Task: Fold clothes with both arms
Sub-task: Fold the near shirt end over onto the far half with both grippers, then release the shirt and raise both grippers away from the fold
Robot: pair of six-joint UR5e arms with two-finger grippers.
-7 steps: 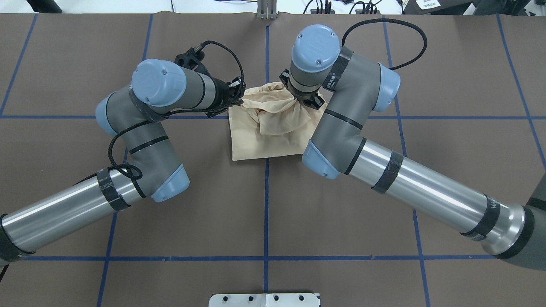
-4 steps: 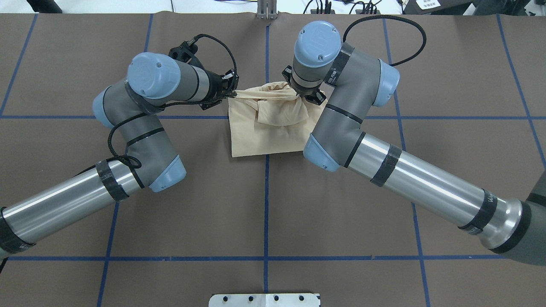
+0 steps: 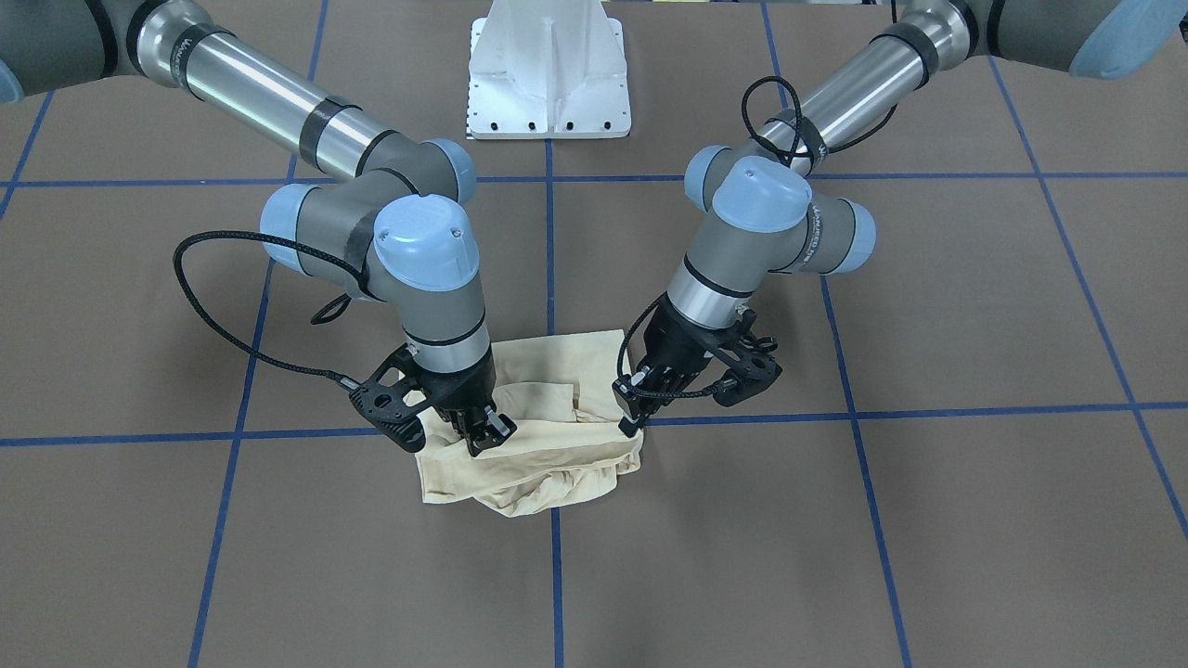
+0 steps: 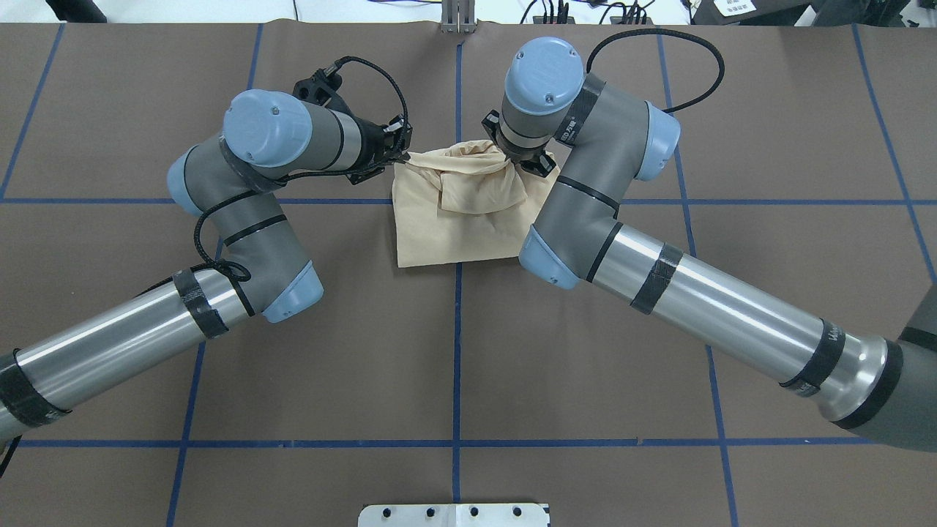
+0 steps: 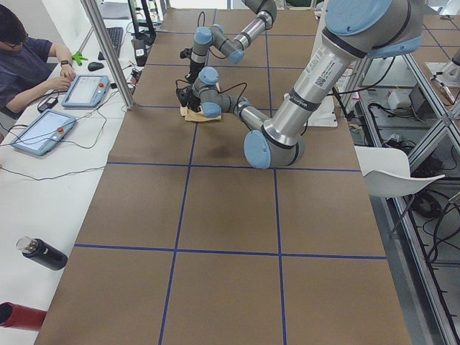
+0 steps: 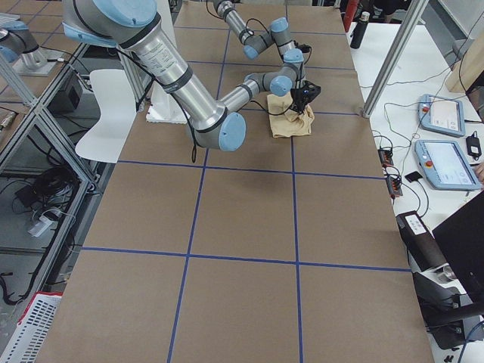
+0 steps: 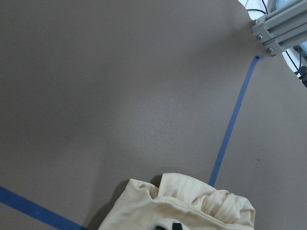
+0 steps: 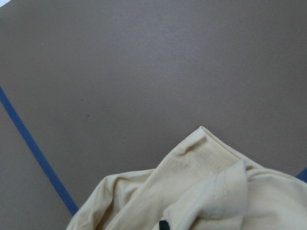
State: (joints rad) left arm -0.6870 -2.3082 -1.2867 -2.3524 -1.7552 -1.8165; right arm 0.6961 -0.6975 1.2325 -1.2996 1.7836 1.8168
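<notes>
Both in close — left gripper (image 4: 400, 155) pinching the shirt (image 4: 439, 234) at its 10 o'clock corner, right gripper (image 4: 514, 162) clamped on the bunch at 1 o'clock, probably to spread that far edge — shirt sits half-folded, mid-worktop (image 4: 351, 351).

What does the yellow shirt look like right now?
The pale cream-yellow thin knit shirt lies partly folded into a rough square on the brown table, where blue tape lines cross. The part nearer the robot lies flat. The far edge is bunched and wrinkled, with a loose flap draped over the middle. A stitched hem shows. The black left pincer pinches one far corner, and the black right pincer grips the bunched edge.
</notes>
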